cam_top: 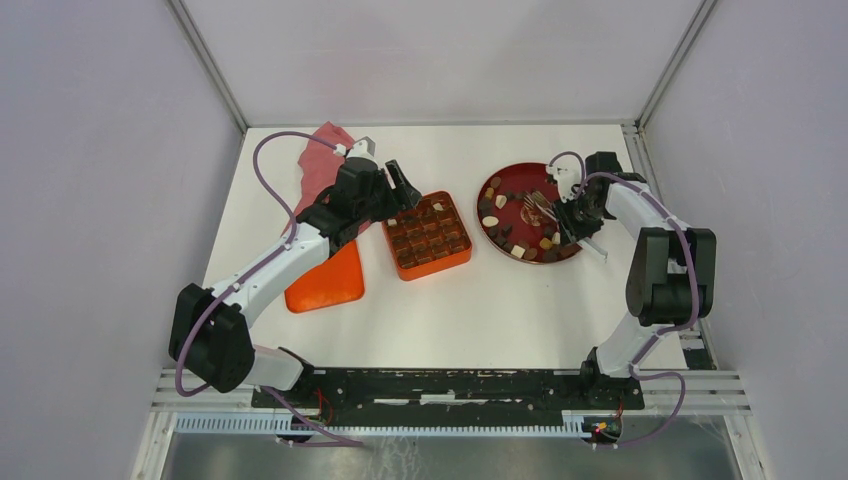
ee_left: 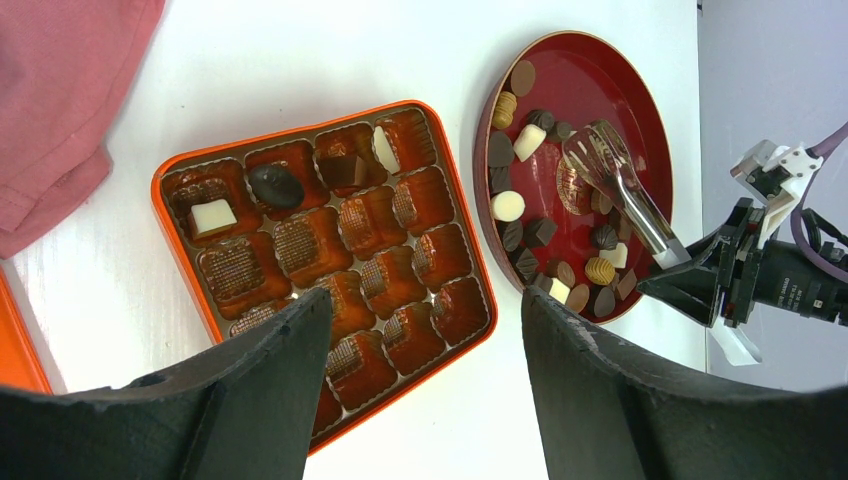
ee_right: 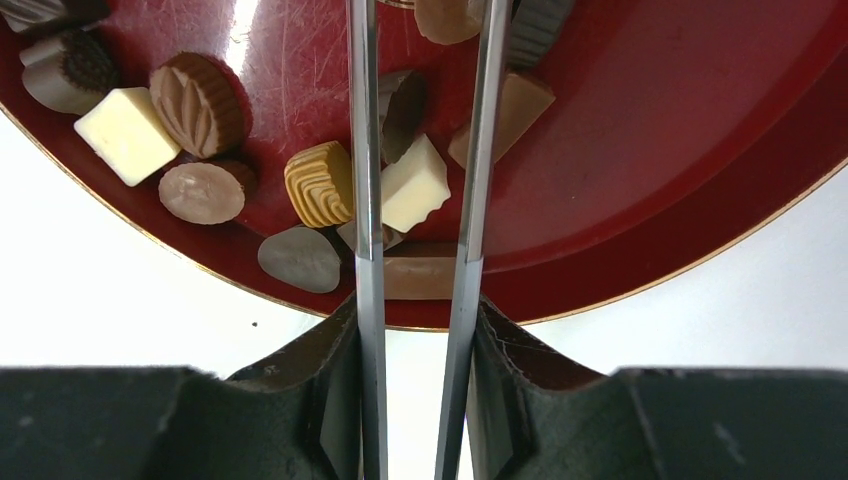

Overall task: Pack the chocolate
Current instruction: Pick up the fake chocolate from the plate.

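Top view: left gripper [cam_top: 402, 188] is spread wide above orange square gridded box [cam_top: 437, 268]; right gripper [cam_top: 577, 217] is clamped on metal tongs [cam_top: 543, 207] over dark red round plate [cam_top: 518, 176]. Left wrist: few bite-sized chocolate pieces [ee_left: 276, 185] are seen in box cells, rest on plate. Right wrist: tongs are pinched between fingers [ee_right: 322, 360].

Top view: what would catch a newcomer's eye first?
The orange box sits mid-table, most cells empty. To its right, the red plate is strewn with chocolates in brown and white. The right claw grips metal tongs over that plate.
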Motion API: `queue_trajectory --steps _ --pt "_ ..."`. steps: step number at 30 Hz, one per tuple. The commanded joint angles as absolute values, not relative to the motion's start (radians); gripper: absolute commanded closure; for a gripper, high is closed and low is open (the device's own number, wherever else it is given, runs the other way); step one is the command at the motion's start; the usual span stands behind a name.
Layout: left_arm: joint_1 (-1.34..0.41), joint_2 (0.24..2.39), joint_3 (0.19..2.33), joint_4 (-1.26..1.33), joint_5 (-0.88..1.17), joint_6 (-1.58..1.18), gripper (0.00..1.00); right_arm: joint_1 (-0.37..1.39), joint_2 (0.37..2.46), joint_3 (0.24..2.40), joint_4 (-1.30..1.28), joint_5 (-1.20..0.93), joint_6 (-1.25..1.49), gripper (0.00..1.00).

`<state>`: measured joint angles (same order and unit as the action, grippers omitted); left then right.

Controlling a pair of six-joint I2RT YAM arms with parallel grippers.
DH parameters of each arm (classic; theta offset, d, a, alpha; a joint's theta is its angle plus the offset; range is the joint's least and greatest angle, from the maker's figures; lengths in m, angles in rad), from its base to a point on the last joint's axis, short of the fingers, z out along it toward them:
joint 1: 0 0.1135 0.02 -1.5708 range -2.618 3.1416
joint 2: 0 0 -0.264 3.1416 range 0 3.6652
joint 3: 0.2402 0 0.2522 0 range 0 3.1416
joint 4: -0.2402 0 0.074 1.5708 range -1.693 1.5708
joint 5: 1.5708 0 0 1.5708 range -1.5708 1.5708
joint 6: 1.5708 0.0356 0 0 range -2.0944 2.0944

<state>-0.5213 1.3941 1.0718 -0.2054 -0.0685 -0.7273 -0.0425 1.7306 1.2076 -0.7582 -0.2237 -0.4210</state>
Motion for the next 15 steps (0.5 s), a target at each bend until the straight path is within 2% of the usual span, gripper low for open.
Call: queue_trajectory --steps 1,9,15 --pt "-0.518 1.363 1.069 -0.163 -0.068 -0.743 0.25 -0.040 1.676 1.229 -0.755 -0.178 -0.434 0.77" --pt "-0.519 1.361 1.072 -0.162 -0.066 -0.742 0.25 -0.041 1.623 1.227 -0.750 -0.220 -0.433 0.98" --pt "-0.519 1.354 1.072 -0.168 -0.068 -0.742 0.25 -0.048 1.602 1.219 -0.741 -0.271 -0.428 1.00"
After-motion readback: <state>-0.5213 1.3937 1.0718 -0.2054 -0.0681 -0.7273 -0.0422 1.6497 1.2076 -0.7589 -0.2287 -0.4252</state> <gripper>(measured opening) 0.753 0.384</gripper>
